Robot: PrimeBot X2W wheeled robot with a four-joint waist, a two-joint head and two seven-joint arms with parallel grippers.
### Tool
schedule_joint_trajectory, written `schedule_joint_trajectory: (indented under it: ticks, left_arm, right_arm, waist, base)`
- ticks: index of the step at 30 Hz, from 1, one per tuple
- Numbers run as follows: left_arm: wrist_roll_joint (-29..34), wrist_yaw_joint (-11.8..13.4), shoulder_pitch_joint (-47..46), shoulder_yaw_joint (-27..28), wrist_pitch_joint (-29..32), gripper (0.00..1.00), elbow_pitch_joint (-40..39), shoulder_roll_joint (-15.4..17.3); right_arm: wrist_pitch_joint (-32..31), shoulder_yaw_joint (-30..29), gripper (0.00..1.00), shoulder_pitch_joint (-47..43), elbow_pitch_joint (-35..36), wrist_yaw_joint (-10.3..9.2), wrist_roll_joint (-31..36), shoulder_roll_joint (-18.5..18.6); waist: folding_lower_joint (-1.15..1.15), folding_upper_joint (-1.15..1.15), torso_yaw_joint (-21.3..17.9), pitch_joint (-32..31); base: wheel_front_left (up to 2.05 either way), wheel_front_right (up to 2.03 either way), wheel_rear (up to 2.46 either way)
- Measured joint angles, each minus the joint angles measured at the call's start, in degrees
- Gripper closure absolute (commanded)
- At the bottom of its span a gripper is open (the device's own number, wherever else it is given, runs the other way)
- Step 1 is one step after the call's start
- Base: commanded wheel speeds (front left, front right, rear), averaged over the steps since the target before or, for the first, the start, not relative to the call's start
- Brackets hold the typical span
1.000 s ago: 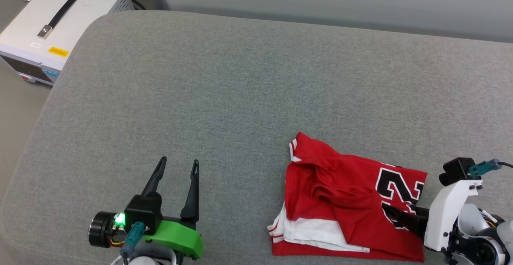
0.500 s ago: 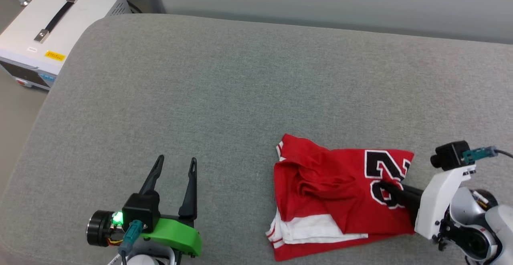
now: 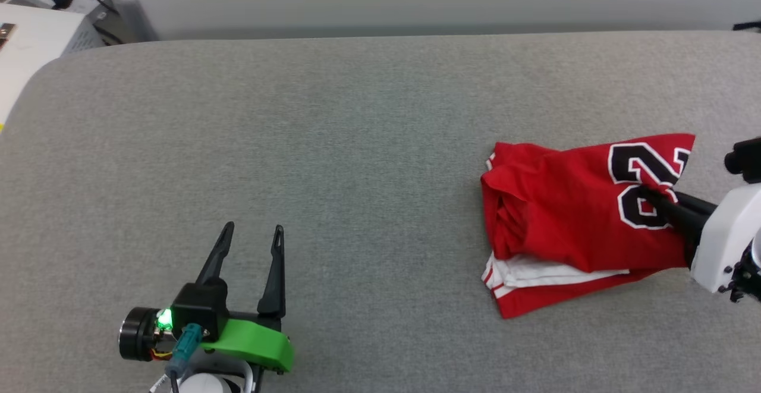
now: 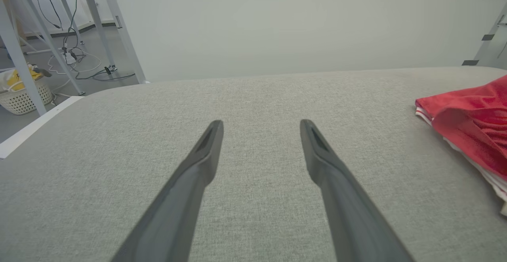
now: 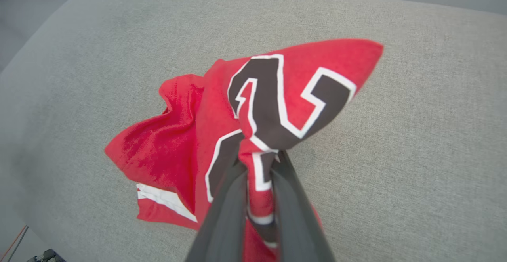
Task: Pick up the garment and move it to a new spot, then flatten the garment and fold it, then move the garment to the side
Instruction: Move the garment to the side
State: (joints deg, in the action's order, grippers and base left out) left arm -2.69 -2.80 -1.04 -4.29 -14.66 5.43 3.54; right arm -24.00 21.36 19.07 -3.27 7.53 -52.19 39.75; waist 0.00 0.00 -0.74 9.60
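while the right gripper (image 5: 259, 162) lifts, pinched shut on the garment (image 3: 565, 214) at its numerals, the left gripper (image 3: 251, 233) hovers wide open, empty. garment sits on the right of the grey cushion (image 3: 357, 143); numeral corner now raised, lay flat a second ago.

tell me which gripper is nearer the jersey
Right. The right gripper is shut on the jersey; the left gripper is open above the cushion, well to the jersey's left.

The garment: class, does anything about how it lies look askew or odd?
Yes. The garment is crumpled, not flat: the right pincer is shut on a pinch of fabric at the numerals, pulling that corner into a peak, and a white layer sticks out beneath the red.
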Motion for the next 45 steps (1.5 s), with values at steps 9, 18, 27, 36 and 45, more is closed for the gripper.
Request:
schedule_joint_trajectory:
  ticks: [9, 18, 27, 36, 45]
  left_arm:
    - [0.71, 0.01, -3.27, 1.9, 0.0, 0.0, -2.94, 1.93]
    - [0.8, -0.03, -6.09, 3.47, 0.0, 0.0, -6.73, 4.0]
    - [0.81, -0.05, -7.43, 4.34, 0.0, 0.0, -8.99, 5.63]
    - [1.15, -0.08, -7.91, 4.43, 0.0, 0.0, -10.48, 6.42]
    - [1.14, 0.02, -7.88, 3.92, 0.0, 0.0, -10.26, 6.36]
  right_arm:
    - [-2.76, -5.0, 1.0, 5.5, -0.83, 0.0, 1.53, 5.0]
    - [-4.49, -8.1, 1.0, 11.27, -10.04, 0.0, 6.22, 10.17]
    - [-3.12, -10.57, 1.0, 18.93, -21.11, 0.0, 11.22, 11.54]
    - [1.24, -11.26, 1.0, 25.19, -30.94, 0.0, 13.03, 12.45]
    - [6.99, -9.89, 0.0, 27.85, -38.06, 0.0, 15.15, 10.6]
  waist:
    - [0.0, 0.0, -6.0, 5.17]
    - [0.0, 0.0, -8.65, 12.97]
    - [0.01, 0.0, -10.08, 19.52]
    - [0.01, 0.0, -10.03, 22.55]
    - [0.0, 0.0, -9.89, 20.96]
  base:
    - [0.0, 0.0, 0.0]
    - [0.0, 0.0, 0.0]
    - [0.0, 0.0, 0.0]
    - [0.0, 0.0, 0.0]
    - [0.0, 0.0, 0.0]
